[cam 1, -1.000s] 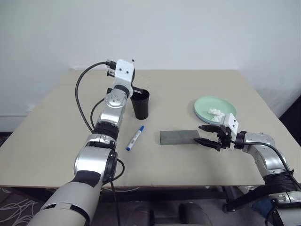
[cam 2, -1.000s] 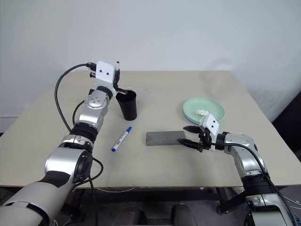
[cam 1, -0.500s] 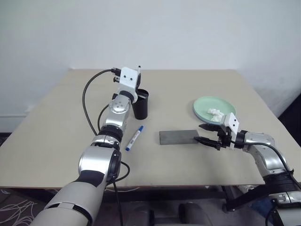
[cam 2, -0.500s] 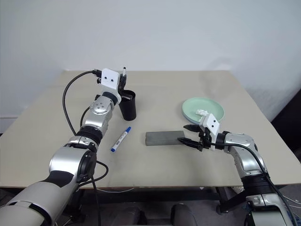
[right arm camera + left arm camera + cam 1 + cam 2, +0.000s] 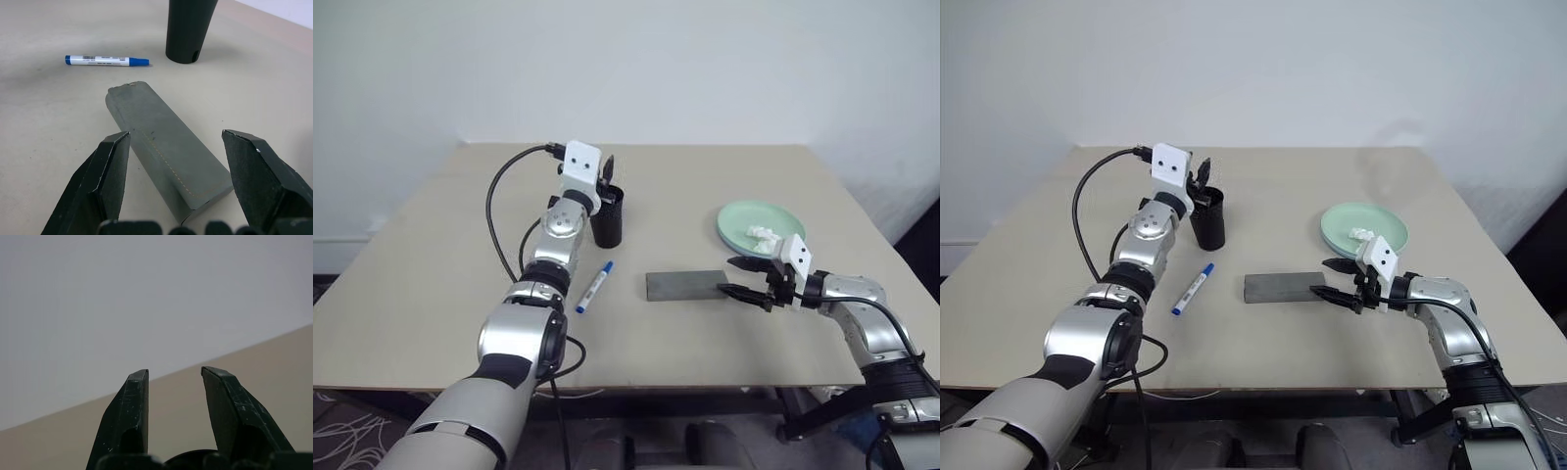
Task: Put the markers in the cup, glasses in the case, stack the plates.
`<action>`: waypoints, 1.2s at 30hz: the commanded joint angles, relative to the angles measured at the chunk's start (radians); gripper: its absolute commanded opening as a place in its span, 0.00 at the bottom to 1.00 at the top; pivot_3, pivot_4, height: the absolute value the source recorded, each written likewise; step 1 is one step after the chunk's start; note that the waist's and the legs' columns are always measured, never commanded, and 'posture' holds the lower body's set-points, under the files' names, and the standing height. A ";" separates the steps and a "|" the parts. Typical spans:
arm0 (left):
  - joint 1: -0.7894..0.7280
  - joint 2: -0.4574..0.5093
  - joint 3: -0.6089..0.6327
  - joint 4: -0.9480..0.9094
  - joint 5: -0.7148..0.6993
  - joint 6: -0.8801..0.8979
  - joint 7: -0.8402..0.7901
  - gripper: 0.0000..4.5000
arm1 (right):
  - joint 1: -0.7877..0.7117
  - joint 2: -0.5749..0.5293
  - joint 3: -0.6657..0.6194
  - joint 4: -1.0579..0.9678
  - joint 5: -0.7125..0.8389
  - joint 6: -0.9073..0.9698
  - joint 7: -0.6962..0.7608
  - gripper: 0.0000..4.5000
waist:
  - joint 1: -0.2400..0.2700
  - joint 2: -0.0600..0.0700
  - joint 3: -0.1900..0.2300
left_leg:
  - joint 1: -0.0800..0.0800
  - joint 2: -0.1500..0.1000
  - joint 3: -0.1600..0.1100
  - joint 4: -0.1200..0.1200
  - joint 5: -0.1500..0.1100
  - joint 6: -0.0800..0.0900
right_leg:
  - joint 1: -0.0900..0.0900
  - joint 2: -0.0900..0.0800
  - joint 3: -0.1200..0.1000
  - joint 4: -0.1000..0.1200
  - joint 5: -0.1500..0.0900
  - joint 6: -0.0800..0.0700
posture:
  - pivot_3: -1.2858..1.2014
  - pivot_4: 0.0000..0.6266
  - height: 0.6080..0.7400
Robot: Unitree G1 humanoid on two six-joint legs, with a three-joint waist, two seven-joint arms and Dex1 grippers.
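Room: white wall behind, big tan table in front.
L arm: up over the cup, L gripper right above the rim. Fingers a bit apart, nothing between them.
R arm: low, near the right end of the case. R gripper wide open, holds nothing, one finger each side of the case end, not touching as far as I can see.
Plates: mint green plate far right w/ crumpled white tissue on it. Looks like a 2nd plate sits under it, can't tell for sure.
Case: grey, lid shut, lies flat mid-table. Long way runs left-right.
Cup: black, stands up, wide end on top.
Marker: lies flat in front of cup, left of case. Blue cap end points toward the cup, other end toward the robot, a bit slanted.
Glasses: prob. in the shut case, can't tell.
Done so far: prob. plates, maybe glasses.
Left to do: this marker must go in the cup.
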 commanded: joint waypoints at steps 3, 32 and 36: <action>-0.046 0.023 0.024 -0.217 -0.052 0.262 -0.027 0.38 | -0.028 -0.007 -0.021 -0.013 -0.004 -0.019 -0.007 0.72 | -0.001 0.000 0.000 | 0.000 0.000 0.000 0.000 0.000 0.000 | 0.000 0.000 0.000 0.000 0.000 0.000 | 0.52 0.00 0.94; 0.526 0.275 -0.170 -1.335 -0.164 1.558 -0.215 0.38 | -0.082 0.004 -0.005 0.067 -0.034 -0.047 0.028 0.72 | -0.004 0.000 0.000 | 0.003 0.002 -0.003 -0.001 -0.001 -0.002 | 0.000 0.001 0.003 0.001 -0.002 -0.002 | 0.52 0.00 0.94; 0.555 0.262 -0.198 -1.313 -0.163 1.543 -0.203 0.47 | -0.082 0.004 -0.005 0.065 -0.035 -0.045 0.027 0.72 | -0.004 0.000 0.000 | 0.003 0.002 -0.003 -0.001 -0.001 -0.002 | 0.000 0.001 0.003 0.002 -0.002 -0.002 | 0.52 0.00 0.94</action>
